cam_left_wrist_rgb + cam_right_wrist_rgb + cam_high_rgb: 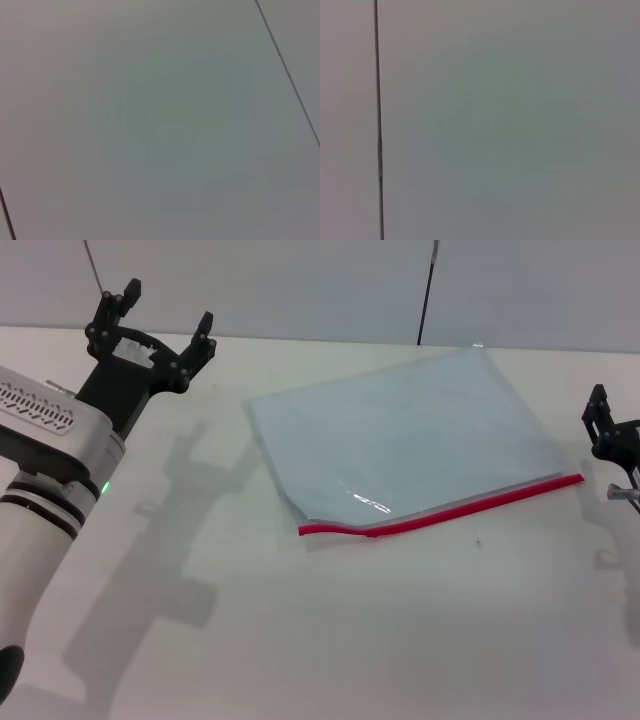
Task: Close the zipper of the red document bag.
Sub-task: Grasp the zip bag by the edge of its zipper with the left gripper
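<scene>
The red document bag [400,435], a flat translucent pale blue-grey pouch, lies on the white table at centre right in the head view. Its zipper [450,510] is a thin red strip along the near long edge, wavy and lifted toward its left end. My left gripper [165,315] is raised at the far left, well clear of the bag, with its fingers spread open and nothing between them. Only part of my right gripper [605,430] shows at the right edge, just beyond the zipper's right end. Both wrist views show only a blank wall.
The white table [300,640] stretches in front of the bag. A pale wall with a dark vertical seam [427,290] stands behind the table. My left arm's white casing [40,470] fills the near left corner.
</scene>
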Controlling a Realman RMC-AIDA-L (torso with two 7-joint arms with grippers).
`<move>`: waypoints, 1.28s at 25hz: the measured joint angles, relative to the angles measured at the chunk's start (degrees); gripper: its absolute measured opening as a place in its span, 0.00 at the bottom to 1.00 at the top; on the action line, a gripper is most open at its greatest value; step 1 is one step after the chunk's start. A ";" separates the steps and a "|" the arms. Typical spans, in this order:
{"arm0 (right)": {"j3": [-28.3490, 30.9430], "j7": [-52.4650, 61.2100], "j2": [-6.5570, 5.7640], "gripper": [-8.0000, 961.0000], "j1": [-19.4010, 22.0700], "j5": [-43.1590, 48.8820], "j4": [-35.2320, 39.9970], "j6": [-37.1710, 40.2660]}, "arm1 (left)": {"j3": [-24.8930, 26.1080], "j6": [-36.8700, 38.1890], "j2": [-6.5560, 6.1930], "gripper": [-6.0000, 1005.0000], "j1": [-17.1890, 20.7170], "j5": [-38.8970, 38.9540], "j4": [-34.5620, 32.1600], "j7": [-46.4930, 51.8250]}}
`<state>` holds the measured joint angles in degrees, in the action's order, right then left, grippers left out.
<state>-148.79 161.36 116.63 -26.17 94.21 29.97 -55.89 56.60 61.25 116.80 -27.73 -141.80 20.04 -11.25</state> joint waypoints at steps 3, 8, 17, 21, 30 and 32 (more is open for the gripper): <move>0.00 0.00 0.00 0.69 -0.08 0.00 0.00 0.00 | 0.00 0.00 0.00 0.88 -0.03 -0.06 0.07 0.00; 0.00 0.00 0.00 0.69 -0.12 0.00 0.00 0.00 | 0.00 0.00 0.00 0.88 -0.04 -0.07 0.21 0.00; 0.00 0.00 0.00 0.68 -0.22 0.00 0.00 0.27 | 0.00 -0.02 0.09 0.87 -0.04 -0.07 0.49 0.11; -0.07 0.00 -0.03 0.68 -0.36 -1.12 -0.08 1.39 | -0.97 -4.02 -0.04 0.87 -0.05 -0.07 3.70 2.17; -0.40 0.00 -0.17 0.68 -0.38 -1.88 -0.70 2.29 | -2.50 -23.56 -2.90 0.87 -0.13 -3.41 16.51 2.52; -0.26 0.00 -0.18 0.68 -0.38 -1.89 -0.70 3.24 | -2.48 -28.73 -3.76 0.87 0.10 -5.25 20.39 2.41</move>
<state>-149.05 161.36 116.45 -26.56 92.32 29.26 -52.65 54.12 32.52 113.04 -27.63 -147.04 40.42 -8.83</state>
